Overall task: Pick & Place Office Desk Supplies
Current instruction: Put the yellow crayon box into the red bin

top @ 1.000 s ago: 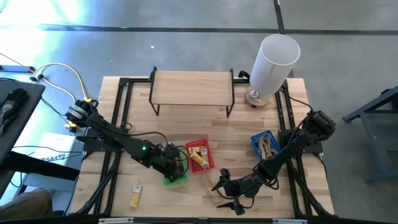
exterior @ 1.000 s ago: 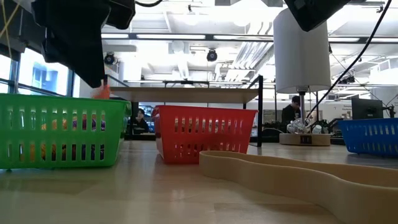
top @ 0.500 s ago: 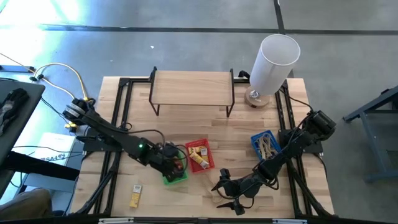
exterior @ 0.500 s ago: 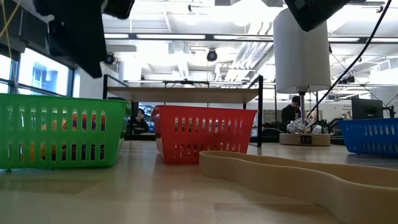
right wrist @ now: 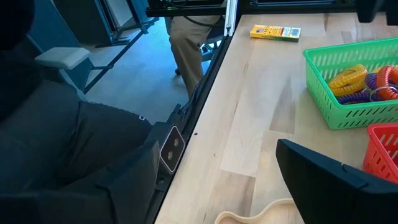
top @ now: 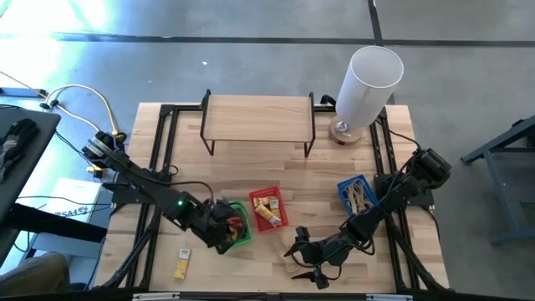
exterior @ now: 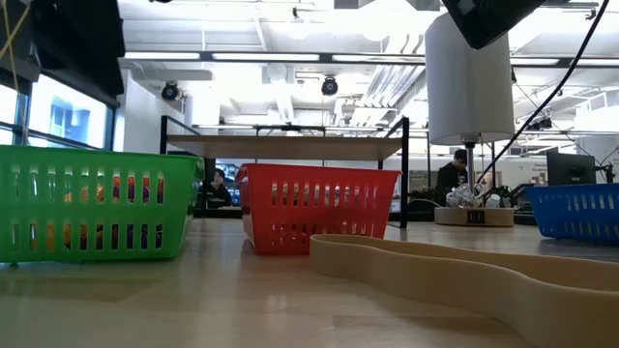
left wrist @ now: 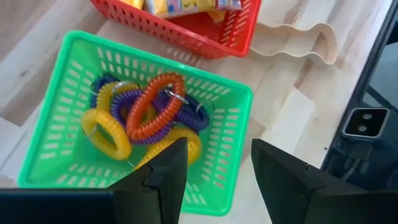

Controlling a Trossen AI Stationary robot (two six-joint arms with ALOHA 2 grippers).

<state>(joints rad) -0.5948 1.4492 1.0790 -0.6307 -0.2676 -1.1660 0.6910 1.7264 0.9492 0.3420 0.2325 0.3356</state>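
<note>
Left gripper [left wrist: 214,165], fingers apart and empty, has risen slightly above the green slotted plastic basket [left wrist: 235,134]; orange coiled ring [left wrist: 155,106] now lies inside. Right gripper [top: 305,259] unchanged, fingers apart.

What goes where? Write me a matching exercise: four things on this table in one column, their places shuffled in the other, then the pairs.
Things:
1. coiled rings
2. tan rubber bands
3. white cylinder
4. lone yellow packet

Places:
A. blue basket
B. bare table, near the left front corner
C. green basket
D. far right corner of the table

Pairs: 1-C, 2-A, 3-D, 4-B
</note>
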